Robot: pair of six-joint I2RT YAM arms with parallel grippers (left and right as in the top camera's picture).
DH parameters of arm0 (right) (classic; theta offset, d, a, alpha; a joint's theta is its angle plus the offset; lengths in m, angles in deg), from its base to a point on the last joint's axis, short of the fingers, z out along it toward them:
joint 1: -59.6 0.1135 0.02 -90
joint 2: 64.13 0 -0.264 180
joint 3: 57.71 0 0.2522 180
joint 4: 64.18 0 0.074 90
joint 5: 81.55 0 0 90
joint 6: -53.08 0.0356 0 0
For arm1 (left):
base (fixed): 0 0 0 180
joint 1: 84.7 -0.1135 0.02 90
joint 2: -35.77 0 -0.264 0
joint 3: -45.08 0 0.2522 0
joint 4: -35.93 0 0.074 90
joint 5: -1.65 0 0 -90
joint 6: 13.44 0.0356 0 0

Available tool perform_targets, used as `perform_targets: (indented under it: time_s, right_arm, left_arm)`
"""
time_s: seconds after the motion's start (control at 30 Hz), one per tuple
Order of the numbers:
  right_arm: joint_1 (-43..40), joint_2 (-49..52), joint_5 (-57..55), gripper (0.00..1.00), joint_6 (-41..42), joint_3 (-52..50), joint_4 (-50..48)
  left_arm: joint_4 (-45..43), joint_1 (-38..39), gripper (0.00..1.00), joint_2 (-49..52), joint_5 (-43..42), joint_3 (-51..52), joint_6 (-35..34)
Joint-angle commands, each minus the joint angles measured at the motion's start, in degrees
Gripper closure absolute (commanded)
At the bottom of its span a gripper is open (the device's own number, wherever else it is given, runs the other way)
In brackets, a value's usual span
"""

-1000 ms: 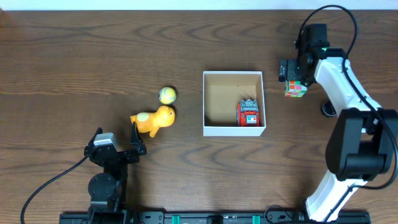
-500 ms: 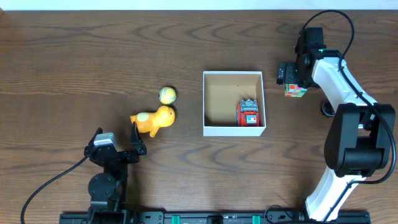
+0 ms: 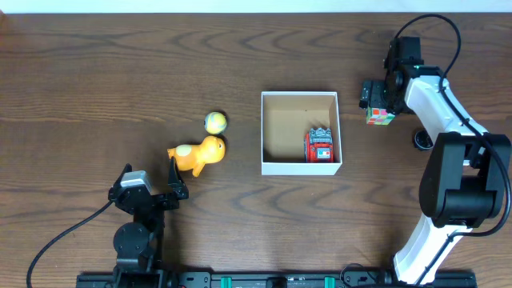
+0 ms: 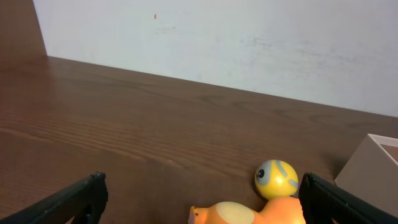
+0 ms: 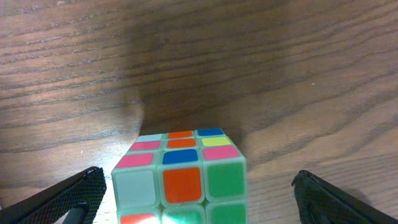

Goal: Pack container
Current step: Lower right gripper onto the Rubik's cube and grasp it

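Observation:
The container, a white-walled box with a brown floor, sits at mid-table with a red toy car in its near right corner. A multicoloured puzzle cube stands on the table to the container's right. My right gripper is open over it; in the right wrist view the cube sits between the spread fingers, not gripped. My left gripper is open just to the near left of an orange animal toy and a yellow ball. Both show in the left wrist view, toy and ball.
The container's white corner shows at the right edge of the left wrist view. A small dark round object lies on the table near the right arm. A white wall runs along the far table edge.
My right arm has shifted slightly lower above the cube. The cube, the toys and my left arm have not moved.

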Motion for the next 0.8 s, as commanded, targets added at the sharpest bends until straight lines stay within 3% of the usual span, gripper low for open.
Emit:
perform_targets:
  time_s: [0.0,0.77]
  right_arm:
    - [-0.7,0.42,0.28,0.01,0.39,-1.77,-1.25]
    - [-0.79,3.23,1.14,0.01,0.37,-2.97,-3.52]
  left_arm:
    - [2.12,-0.02,0.02,-0.35,0.48,1.2,0.96]
    - [2.12,-0.02,0.02,-0.35,0.48,1.2,0.96]
